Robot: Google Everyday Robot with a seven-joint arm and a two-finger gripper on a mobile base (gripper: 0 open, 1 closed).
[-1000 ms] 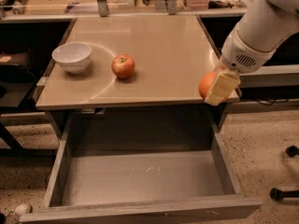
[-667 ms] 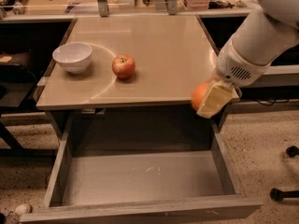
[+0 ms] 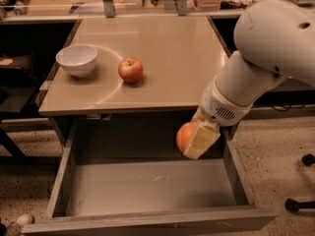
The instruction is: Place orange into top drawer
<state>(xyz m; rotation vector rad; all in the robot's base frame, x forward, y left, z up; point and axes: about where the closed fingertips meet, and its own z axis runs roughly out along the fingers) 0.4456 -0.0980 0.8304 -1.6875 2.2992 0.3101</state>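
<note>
The orange (image 3: 185, 134) is held in my gripper (image 3: 196, 140), whose cream-coloured fingers (image 3: 202, 138) are closed around it. It hangs above the back right part of the open top drawer (image 3: 147, 186), just below the table's front edge. The drawer is pulled fully out and its grey scuffed floor shows nothing in it. My white arm (image 3: 261, 58) reaches in from the upper right.
A red-yellow apple (image 3: 130, 70) and a white bowl (image 3: 77, 60) stand on the tan tabletop (image 3: 162, 48) to the left. Metal posts stand along the far edge. Speckled floor lies on both sides of the drawer.
My gripper has carried the orange down and to the left, from beside the table's right front corner to a spot over the drawer's back right part.
</note>
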